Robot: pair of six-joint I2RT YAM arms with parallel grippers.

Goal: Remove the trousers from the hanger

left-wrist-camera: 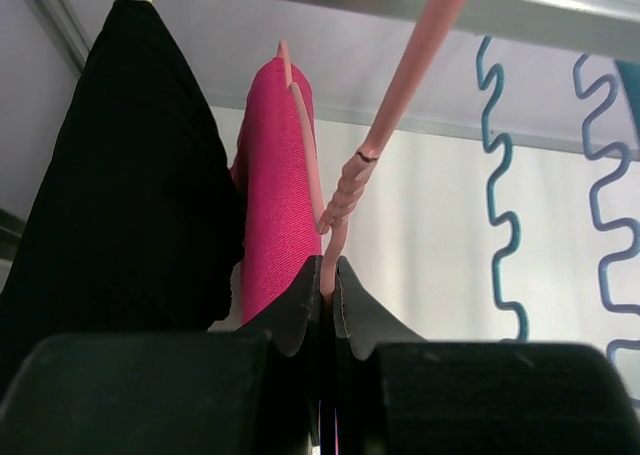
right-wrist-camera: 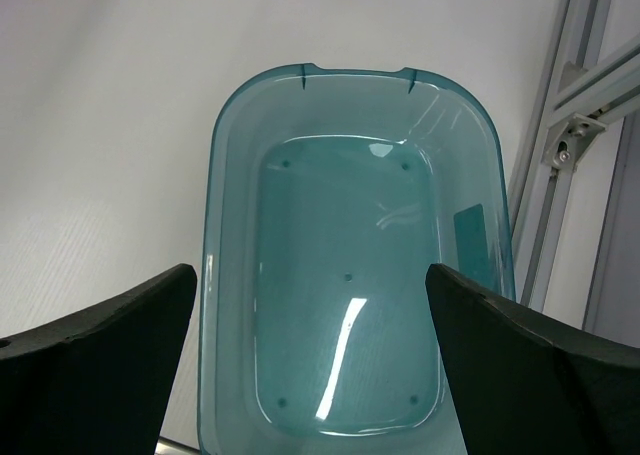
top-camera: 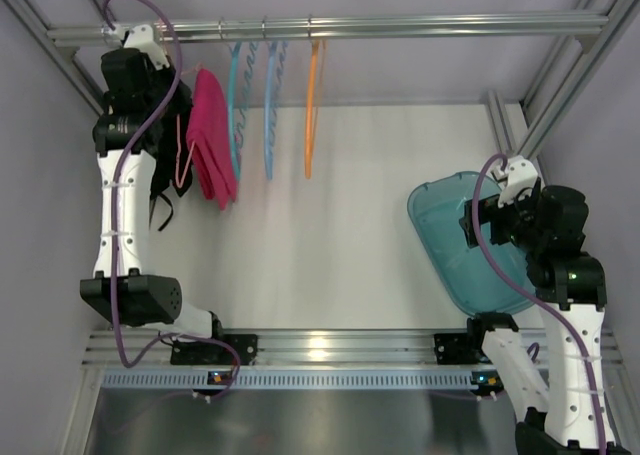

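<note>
The magenta-pink trousers (top-camera: 211, 135) hang folded over the pale salmon hanger (top-camera: 181, 160) on the rail at the upper left. In the left wrist view the trousers (left-wrist-camera: 278, 185) drape over the hanger's bar, and the hanger's arm (left-wrist-camera: 400, 85) runs up to the rail. My left gripper (left-wrist-camera: 328, 271) is shut on the hanger by its twisted neck, just beside the trousers. My right gripper (right-wrist-camera: 312, 305) is open and empty above the teal tub (right-wrist-camera: 350, 275).
A black garment (left-wrist-camera: 120, 175) hangs left of the trousers, beside my left arm. Two blue wavy hangers (top-camera: 236, 105) (top-camera: 272, 105) and an orange hanger (top-camera: 311, 105) hang further right on the rail (top-camera: 400, 25). The teal tub (top-camera: 455, 240) lies at the right.
</note>
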